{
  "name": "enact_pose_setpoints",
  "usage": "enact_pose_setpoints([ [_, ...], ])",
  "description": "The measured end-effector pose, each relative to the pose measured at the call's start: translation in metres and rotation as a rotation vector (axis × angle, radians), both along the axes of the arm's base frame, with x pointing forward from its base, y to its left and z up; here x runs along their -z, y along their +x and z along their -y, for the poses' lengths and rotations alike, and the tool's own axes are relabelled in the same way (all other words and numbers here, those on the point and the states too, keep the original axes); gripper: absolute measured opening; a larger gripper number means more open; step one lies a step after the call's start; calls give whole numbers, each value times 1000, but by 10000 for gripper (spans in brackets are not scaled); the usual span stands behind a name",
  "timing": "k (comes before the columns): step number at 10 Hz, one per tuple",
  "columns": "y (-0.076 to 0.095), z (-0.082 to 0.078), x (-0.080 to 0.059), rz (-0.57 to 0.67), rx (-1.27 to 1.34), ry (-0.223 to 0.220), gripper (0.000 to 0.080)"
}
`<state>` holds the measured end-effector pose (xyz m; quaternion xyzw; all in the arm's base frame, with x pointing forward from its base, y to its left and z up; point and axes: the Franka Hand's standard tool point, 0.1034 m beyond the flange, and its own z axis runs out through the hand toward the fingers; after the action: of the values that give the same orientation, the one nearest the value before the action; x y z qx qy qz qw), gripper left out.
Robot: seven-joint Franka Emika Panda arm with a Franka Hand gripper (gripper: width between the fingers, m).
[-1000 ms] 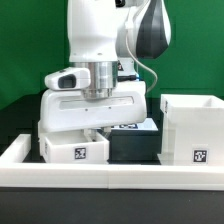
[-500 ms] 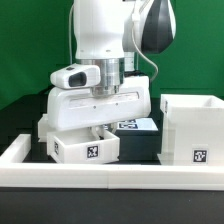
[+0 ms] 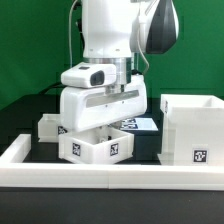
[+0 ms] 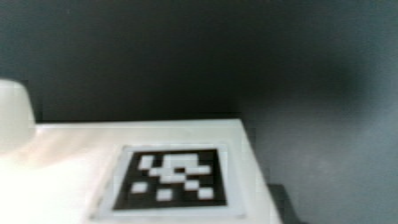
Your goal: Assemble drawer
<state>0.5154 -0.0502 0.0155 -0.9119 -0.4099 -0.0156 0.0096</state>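
My gripper (image 3: 98,130) is shut on a small white tray (image 3: 97,147) with square markers on its front, held just behind the low white border wall (image 3: 110,172). The tall open-faced white casing (image 3: 190,128) stands at the exterior view's right, a short gap from the tray. A second small tray (image 3: 48,127) sits behind, at the exterior view's left, partly hidden by the gripper. The wrist view shows a blurred white face with a black-and-white marker (image 4: 173,180) against a dark ground; the fingers do not show there.
The marker board (image 3: 137,124) lies flat behind the held tray, mostly hidden by the gripper. The dark tabletop (image 3: 140,148) shows between tray and casing. A green backdrop stands behind.
My gripper has carried the tray toward the exterior view's right, closer to the casing. The second tray at the left has come into view behind it.
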Motion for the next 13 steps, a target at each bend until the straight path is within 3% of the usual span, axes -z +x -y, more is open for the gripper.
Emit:
enact_pose_setpoints([
  [4, -2, 3, 2, 1, -208, -9, 41],
  [6, -1, 4, 2, -3, -432, -30, 41],
  [9, 5, -3, -1, -27, -685, -48, 41],
  [13, 5, -1, 2, -33, -772, -55, 41],
])
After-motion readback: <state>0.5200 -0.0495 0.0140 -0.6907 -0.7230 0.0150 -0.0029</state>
